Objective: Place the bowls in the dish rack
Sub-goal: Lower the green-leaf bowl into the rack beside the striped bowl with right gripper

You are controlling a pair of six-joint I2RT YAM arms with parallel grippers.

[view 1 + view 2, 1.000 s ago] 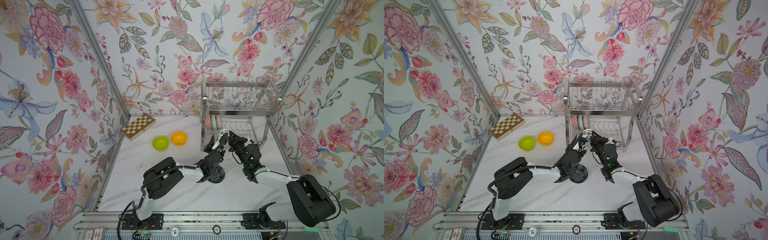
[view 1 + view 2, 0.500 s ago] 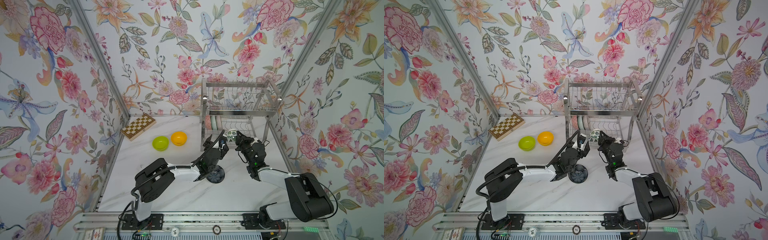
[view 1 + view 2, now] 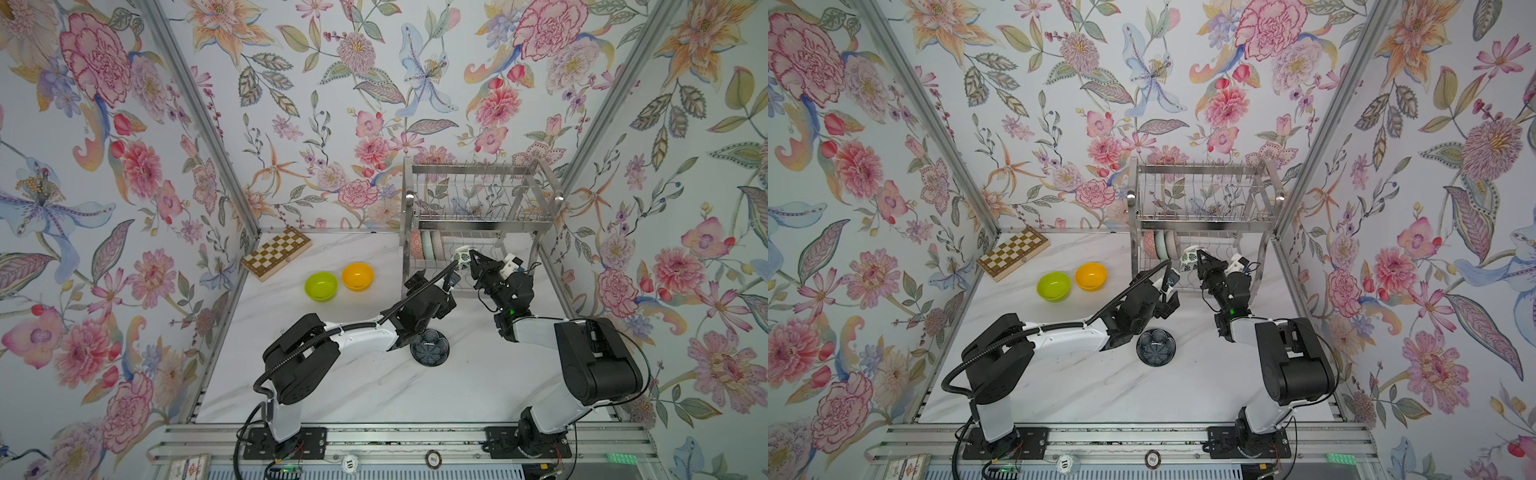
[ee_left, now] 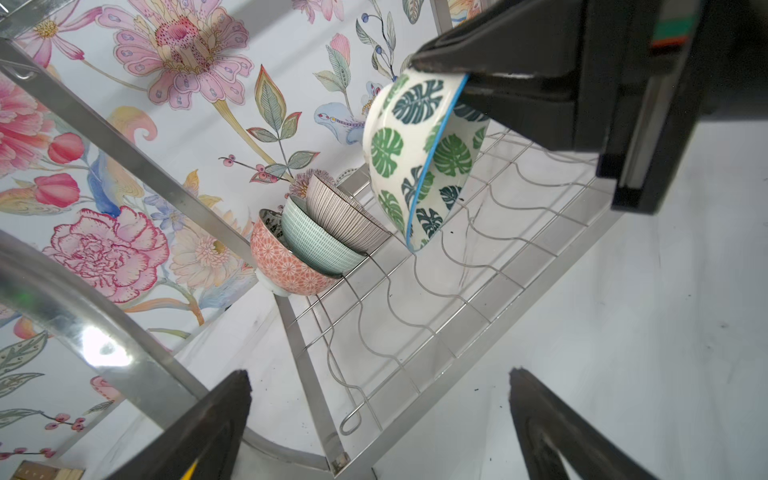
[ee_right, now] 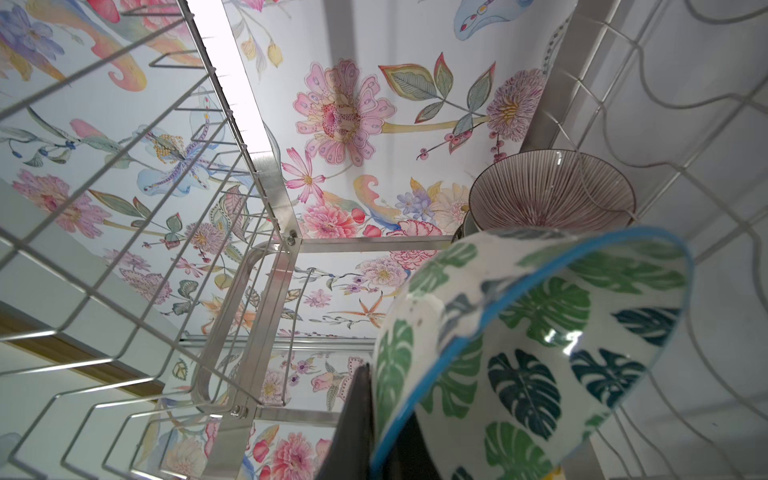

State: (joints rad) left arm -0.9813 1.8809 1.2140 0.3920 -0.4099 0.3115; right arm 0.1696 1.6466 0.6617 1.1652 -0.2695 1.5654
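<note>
Bowl with green leaves (image 4: 415, 158) is on its edge over the lower shelf of the dish rack (image 3: 482, 226), with the opening turned away from the other bowls. Its blue lower rim is at the wavy wires of the shelf; I cannot tell if it touches them. The right gripper (image 3: 473, 258) is closed on the upper rim of this bowl, one finger inside and one outside, as the left wrist view shows clearly.

Just beside it, at the left end of the same shelf, three bowls stand on edge, nested one into another: striped bowl (image 4: 345, 216) nearest, then mint bowl (image 4: 316, 241), then coral-pink patterned bowl (image 4: 286, 266) at the end. The upper shelf of the rack holds no bowl that I can see.

The left gripper (image 4: 380, 386) is in front of the rack, near its lower shelf, with the jaws spread wide and nothing between them; its dark fingertips (image 4: 237, 386) point toward the shelf.

On the white marble table (image 3: 353, 386), the dark navy bowl (image 3: 429, 347) sits upright just beside the left arm. The lime green bowl (image 3: 321, 286) and the orange bowl (image 3: 358, 276) stand side by side, left of the rack. The wooden chessboard (image 3: 276, 257) lies near the back left corner.
</note>
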